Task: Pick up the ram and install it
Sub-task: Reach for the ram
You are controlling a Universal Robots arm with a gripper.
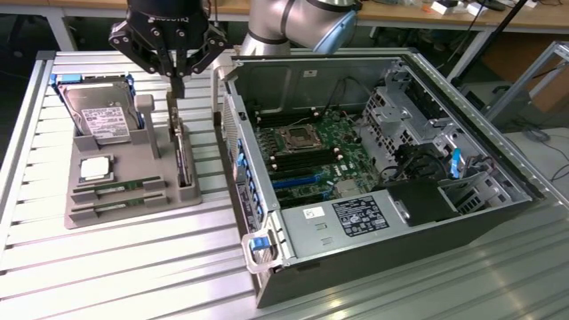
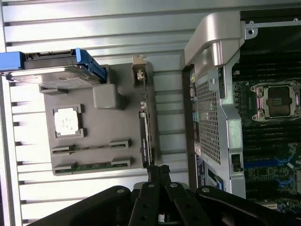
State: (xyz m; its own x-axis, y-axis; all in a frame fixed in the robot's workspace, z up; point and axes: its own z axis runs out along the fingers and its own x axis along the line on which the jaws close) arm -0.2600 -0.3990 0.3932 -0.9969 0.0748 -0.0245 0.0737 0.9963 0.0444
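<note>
Expansion card: standing on its long edge in the narrow slot along the side of the grey tray (image 1: 146, 167) (image 2: 108, 127) that is nearest the computer case (image 1: 356, 93) (image 2: 211, 37); not lifted.
Claw (image 1: 178, 90) (image 2: 158, 172): hanging over the far end of that slot, its fingers pressing together into a narrow point and gripping nothing; the wrist view is showing the tips in line with one end of the card, and contact cannot be told.
Arm (image 1: 294, 23): reaching in from behind the case.
Ram: two sticks are standing on their long edges in parallel slots at the tray's near end.
Processor (image 1: 96, 169) (image 2: 66, 121): sitting in a square pocket beside them.
Hard drive (image 1: 105, 113) (image 2: 51, 75): leaning in its blue-railed holder at the tray's far end.
Case: lying open on its side just beside the tray, exposing the motherboard (image 1: 311, 160) (image 2: 268, 141).
Worktop (image 1: 133, 267) (image 2: 94, 23): ribbed aluminium, carrying tray and case.
</note>
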